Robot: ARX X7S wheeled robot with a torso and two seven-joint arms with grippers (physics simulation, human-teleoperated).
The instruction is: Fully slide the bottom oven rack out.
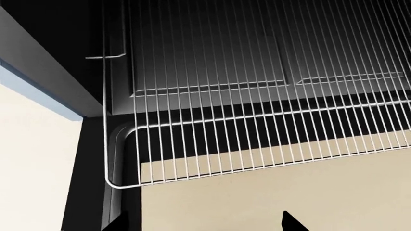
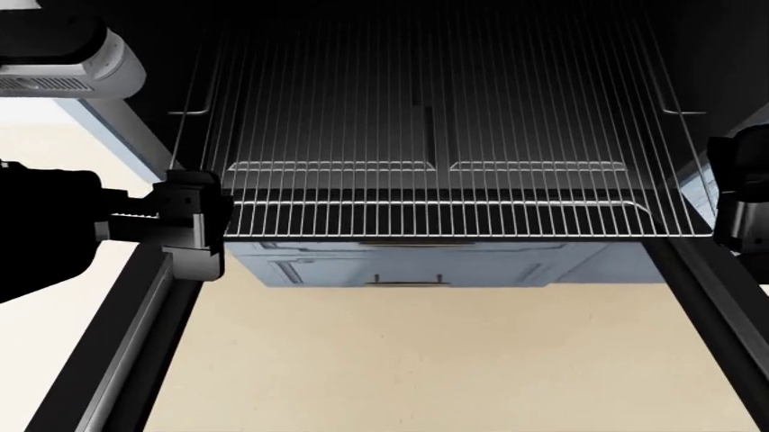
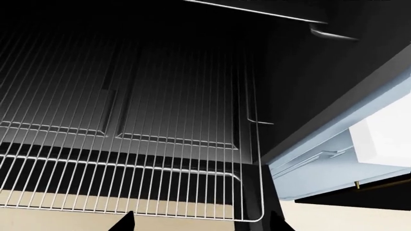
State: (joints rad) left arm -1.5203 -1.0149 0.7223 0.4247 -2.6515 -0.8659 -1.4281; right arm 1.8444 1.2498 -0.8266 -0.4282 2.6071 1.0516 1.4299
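Beige floor, oven interior dark

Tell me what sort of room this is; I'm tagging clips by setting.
Most likely a kitchen. An open oven has its wire rack slid forward, and blue-grey drawers with bar handles show through the door glass, above a plain beige floor.

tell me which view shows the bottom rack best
The head view: the bottom rack shows across most of its width, front edge and right front corner, sticking out of the oven. The left wrist view shows only one front corner and part of the grid. The right wrist view shows the other corner.
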